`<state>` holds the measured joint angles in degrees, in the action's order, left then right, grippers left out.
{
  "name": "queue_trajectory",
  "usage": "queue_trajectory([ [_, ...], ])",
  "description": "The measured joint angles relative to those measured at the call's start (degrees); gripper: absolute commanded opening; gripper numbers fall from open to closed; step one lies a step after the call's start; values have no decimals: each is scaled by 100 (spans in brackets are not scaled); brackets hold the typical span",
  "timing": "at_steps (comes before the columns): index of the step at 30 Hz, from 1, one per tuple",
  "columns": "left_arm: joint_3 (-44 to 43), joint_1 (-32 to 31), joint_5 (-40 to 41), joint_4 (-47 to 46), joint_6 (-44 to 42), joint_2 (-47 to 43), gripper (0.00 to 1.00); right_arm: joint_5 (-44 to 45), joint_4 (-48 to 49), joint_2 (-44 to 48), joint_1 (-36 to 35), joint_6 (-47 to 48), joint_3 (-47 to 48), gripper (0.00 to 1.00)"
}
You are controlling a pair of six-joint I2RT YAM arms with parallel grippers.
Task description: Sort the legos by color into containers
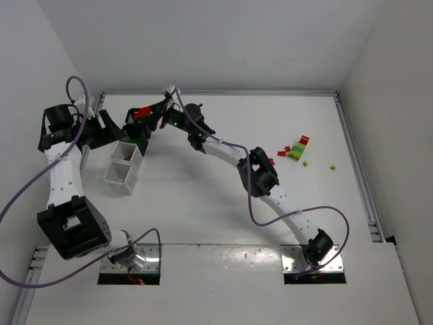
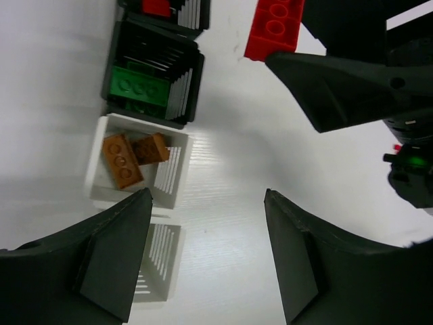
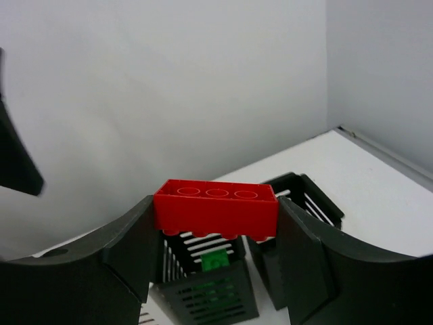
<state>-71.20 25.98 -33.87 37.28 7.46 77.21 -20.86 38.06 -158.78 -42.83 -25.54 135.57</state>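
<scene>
Right wrist view: right hand (image 3: 216, 227) pinches a red brick (image 3: 216, 206) by its short ends and holds it level above the black bins. One black bin (image 3: 203, 298), with a green brick (image 3: 215, 261) inside, sits straight below. A second black bin (image 3: 301, 196) stands just beyond, to the right.

Left wrist view: four bins in a row.
- The end black bin (image 2: 193, 13) shows something red.
- The next black bin holds the green brick.
- A white bin (image 2: 93, 172) holds two brown bricks (image 2: 132, 157).
- Nothing shows in the last white bin (image 2: 159, 271).

Left hand (image 2: 206, 203) is spread and holds nothing, hovering near the white bins.

Step in hand, as judged: put red with red. The right hand should pass the red brick to the left hand before parting. The brick is long against the bin mouth, so it should stay level and square to the rim or it may bridge it.

Room: the bins stand close side by side. The side wall (image 1: 27, 68) and the left hand crowd that end. Open bench (image 1: 176, 196) lies to the right. Loose bricks (image 1: 296, 147) wait well apart, far right.
</scene>
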Motion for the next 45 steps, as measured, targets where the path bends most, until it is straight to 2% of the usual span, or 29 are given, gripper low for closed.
queue_trajectory([
  [4, 17, 44, -688, -81, 214, 369, 73, -234, 431, 39, -66, 2, -190, 0],
  [9, -212, 245, -1818, -684, 1058, 1172, 73, -643, 811, 341, -83, 17, -1121, 0],
  [14, -409, 291, -2577, -1257, 1751, 1467, 76, -944, 1102, 662, -83, 72, -1816, 0],
  [17, -398, 291, -2881, -1460, 1989, 1471, 81, -1049, 1296, 857, -83, 85, -2052, 0],
  [27, -216, 280, -3250, -1672, 2247, 1484, 81, -1331, 1919, 1484, -94, -66, -2455, 0],
  [39, 31, -39, -3635, -1816, 2350, 1484, 68, -1565, 2229, 1773, -278, -105, -2997, 0],
  [42, 184, -175, -3842, -1926, 2455, 1484, 60, -1563, 2236, 1775, -313, -98, -3001, 0],
  [43, 229, -229, -3908, -1974, 2496, 1484, 52, -1563, 2234, 1773, -313, -98, -3001, 0],
  [45, 321, -332, -4030, -2068, 2570, 1484, 46, -1572, 2229, 1775, -313, -96, -3003, 0],
])
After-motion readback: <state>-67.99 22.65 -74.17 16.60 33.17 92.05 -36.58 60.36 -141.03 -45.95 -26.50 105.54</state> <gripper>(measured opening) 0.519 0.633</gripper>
